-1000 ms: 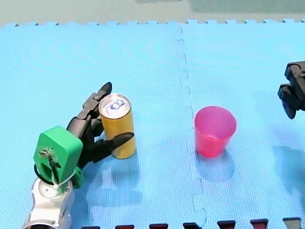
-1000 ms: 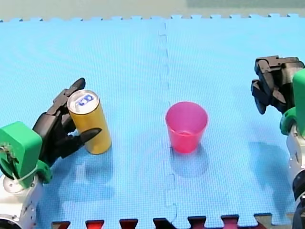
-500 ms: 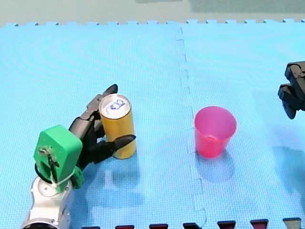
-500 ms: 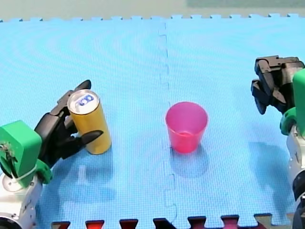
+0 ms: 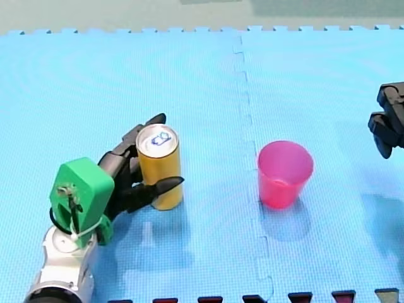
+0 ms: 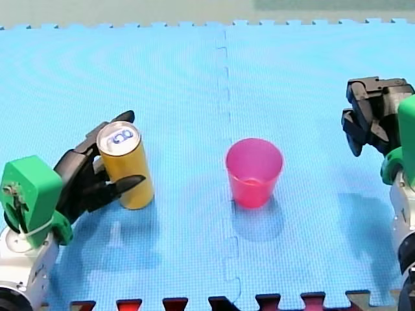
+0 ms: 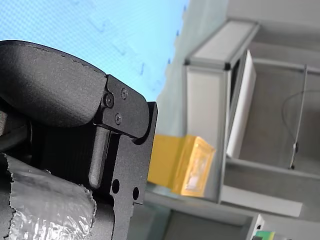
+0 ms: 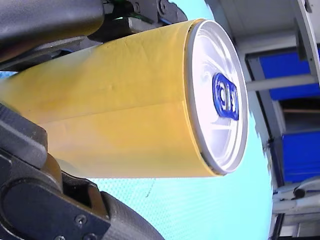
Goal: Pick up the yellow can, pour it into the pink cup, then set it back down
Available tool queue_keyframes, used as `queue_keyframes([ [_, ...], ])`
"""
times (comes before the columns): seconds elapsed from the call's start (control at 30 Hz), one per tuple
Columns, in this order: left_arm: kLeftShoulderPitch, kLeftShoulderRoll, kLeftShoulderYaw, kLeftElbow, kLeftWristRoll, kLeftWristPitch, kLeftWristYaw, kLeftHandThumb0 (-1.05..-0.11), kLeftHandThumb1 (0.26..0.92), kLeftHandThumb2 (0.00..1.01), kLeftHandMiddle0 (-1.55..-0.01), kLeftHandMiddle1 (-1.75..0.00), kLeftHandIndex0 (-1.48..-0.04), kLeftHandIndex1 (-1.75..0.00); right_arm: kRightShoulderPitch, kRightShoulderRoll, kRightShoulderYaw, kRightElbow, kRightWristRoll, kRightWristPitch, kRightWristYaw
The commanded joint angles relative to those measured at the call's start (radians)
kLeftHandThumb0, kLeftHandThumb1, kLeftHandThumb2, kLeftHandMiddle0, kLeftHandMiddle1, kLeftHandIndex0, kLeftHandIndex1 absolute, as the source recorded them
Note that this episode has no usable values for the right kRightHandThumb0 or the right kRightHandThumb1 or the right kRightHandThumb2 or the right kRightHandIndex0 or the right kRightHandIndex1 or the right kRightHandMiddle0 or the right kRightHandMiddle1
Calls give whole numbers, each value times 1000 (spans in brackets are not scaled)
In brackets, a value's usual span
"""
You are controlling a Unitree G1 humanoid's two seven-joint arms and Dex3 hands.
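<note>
Second head view gives us the left hand (image 6: 87,184) at the near left of the blue foam mat (image 6: 214,78), closed around the yellow can (image 6: 126,170). One finger lies across the can's front and the others wrap behind it. The can stands nearly upright, its silver top up; we cannot tell whether its base touches the mat. In the second wrist view the can (image 8: 125,100) sits between dark fingers (image 8: 45,20). The pink cup (image 6: 253,170) stands upright and open near the mat's middle, well apart from the can. The right hand (image 6: 369,120) hangs at the right edge, curled, holding nothing.
</note>
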Motion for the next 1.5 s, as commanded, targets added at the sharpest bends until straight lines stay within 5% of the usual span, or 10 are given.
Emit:
queue_keyframes([
  [0.0, -11, -7, 0, -1, 1, 18, 17, -669, 689, 2, -700, -65, -632, -45, 2, -1, -1, -2, -1, -7, -3],
  [0.13, -5, -21, -2, -14, 45, 13, 165, -474, 723, 7, -1144, -92, -1026, -50, 5, 1, -2, -2, 1, -13, -4],
  [0.23, 0, -29, -3, -18, 72, -1, 250, -432, 786, 12, -1341, -87, -1200, -40, 7, 1, -3, -2, 2, -18, -4],
  [1.1, -9, -12, 12, -75, 46, 60, 258, -356, 810, 0, -1363, -11, -1218, -1, -6, 4, -1, -1, 1, -12, -8],
  [1.47, -14, -37, 4, -244, 28, 14, 241, -364, 811, 1, -1382, -12, -1202, -1, -10, 8, 5, 2, -4, -2, -18],
])
